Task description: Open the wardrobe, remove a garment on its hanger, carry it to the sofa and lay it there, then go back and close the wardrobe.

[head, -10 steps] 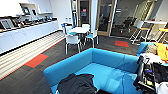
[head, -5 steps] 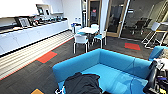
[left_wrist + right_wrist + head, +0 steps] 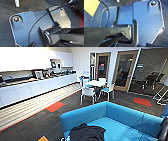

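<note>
The bright blue sofa (image 3: 100,114) takes up the lower right of the head view, its rounded back curving around a broad seat. The black garment (image 3: 87,133) lies crumpled on the seat at the near edge, with no gripper touching it. The hanger is hidden in the fabric; a small white bit (image 3: 67,139) pokes out at the garment's left edge. In both wrist views the robot's own plate and bar hang over dark carpet.
A round white table (image 3: 96,84) with white chairs (image 3: 88,93) stands behind the sofa. A long white kitchen counter (image 3: 37,84) runs along the left wall. Wood-framed glass doors (image 3: 125,70) are at the back. Dark carpet with a red tile (image 3: 55,106) lies left of the sofa.
The whole head picture has shifted rightward, so the camera has turned left; more of the counter shows. The garment still lies on the sofa seat.
</note>
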`<state>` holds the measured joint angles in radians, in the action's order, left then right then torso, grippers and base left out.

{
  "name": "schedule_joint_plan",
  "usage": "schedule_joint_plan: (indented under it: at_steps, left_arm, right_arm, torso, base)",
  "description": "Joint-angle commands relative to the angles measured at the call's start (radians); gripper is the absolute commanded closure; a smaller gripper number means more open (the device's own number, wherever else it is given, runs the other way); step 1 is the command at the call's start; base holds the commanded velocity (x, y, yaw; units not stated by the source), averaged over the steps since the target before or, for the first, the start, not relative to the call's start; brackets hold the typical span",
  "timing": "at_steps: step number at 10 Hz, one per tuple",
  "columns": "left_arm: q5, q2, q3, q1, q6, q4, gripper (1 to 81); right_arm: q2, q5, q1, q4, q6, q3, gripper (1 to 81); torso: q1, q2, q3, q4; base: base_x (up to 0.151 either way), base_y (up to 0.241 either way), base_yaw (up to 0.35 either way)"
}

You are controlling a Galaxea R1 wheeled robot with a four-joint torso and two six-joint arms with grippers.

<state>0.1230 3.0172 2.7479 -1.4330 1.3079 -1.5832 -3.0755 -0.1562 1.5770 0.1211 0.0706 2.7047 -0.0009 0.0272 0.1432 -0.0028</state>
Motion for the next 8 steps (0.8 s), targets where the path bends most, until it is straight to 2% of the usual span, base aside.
schedule_joint_plan:
  at_steps: [1,5,6,8]
  left_arm:
    - [-0.037,-0.001,0.003,0.036,-0.006,-0.012,1.0]
    - [-0.046,-0.004,0.009,0.036,-0.007,-0.012,1.0]
    - [-0.068,-0.006,0.032,0.035,-0.006,-0.012,1.0]
    - [-0.068,-0.02,0.055,0.03,-0.003,-0.009,1.0]
  right_arm:
    - [-0.013,0.056,-0.022,0.009,-0.006,-0.007,1.0]
    - [-0.002,0.07,-0.025,0.009,-0.008,0.007,1.0]
    - [0.008,0.07,-0.027,0.009,-0.008,0.038,1.0]
    - [0.035,0.07,-0.03,0.006,-0.008,0.096,1.0]
  torso:
    - [0.001,0.0,0.0,0.0]
    - [0.001,0.0,-0.008,0.0]
    - [0.001,0.0,-0.008,0.0]
    - [0.001,0.0,-0.008,0.0]
  base:
    - [0.0,0.0,0.238]
    - [0.0,0.0,0.237]
    - [0.0,0.0,0.227]
    - [0.0,0.0,0.227]
